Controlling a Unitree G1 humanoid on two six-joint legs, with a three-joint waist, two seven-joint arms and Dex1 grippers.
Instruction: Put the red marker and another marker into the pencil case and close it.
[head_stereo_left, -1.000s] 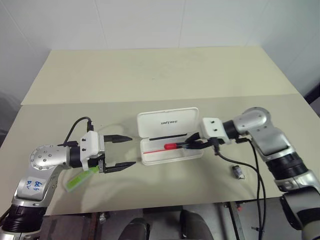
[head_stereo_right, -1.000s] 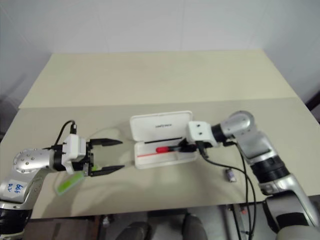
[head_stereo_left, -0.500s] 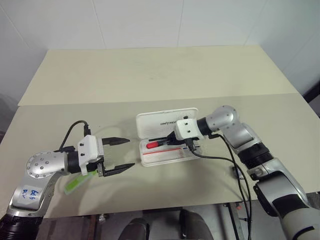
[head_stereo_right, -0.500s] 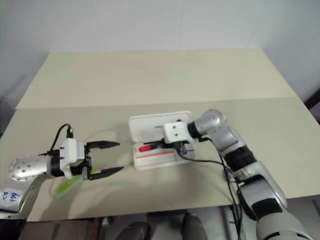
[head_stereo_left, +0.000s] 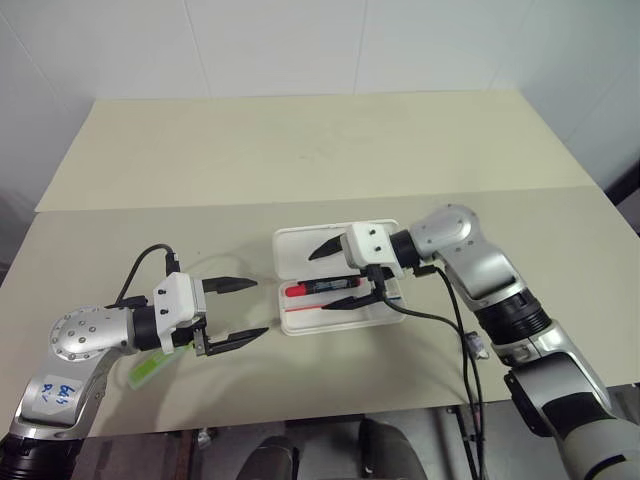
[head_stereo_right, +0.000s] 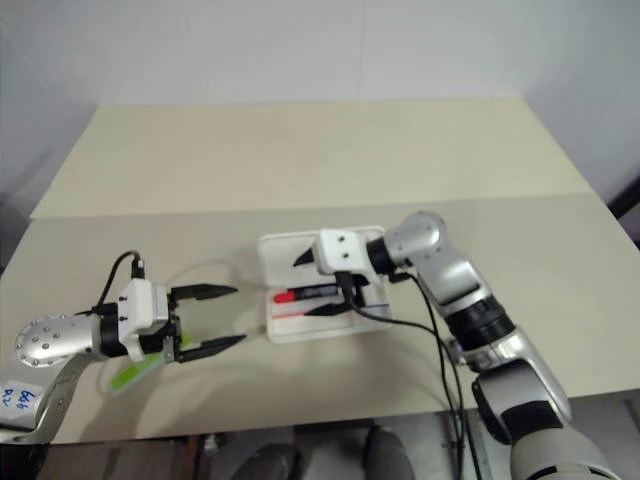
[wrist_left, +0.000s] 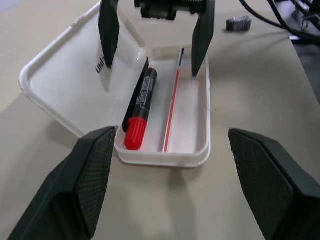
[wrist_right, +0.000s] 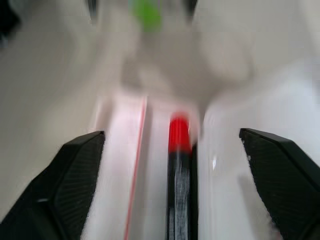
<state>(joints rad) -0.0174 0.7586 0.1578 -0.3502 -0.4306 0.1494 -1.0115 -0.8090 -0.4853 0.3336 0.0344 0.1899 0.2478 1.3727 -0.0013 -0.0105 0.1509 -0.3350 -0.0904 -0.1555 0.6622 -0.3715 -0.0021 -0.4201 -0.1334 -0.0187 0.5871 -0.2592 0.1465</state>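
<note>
red marker (wrist_left: 139, 109) in pencil case (wrist_left: 195, 150), right gripper (head_stereo_left: 338, 272) spread

The pencil case (head_stereo_left: 335, 300) is lying open near the middle of the table (head_stereo_left: 300, 150), its lid standing up at the far side. The red marker (wrist_left: 140, 107) is lying inside the tray, along the lid side. The right gripper (head_stereo_left: 345, 270) is hanging just over the case, coming from the right. The left gripper (head_stereo_left: 240, 310) is waiting to the left of the case, apart from it. Another marker (head_stereo_left: 150, 365) is lying under the left wrist, probably on the table. A small block (head_stereo_left: 478, 346) is lying right of the case.
</note>
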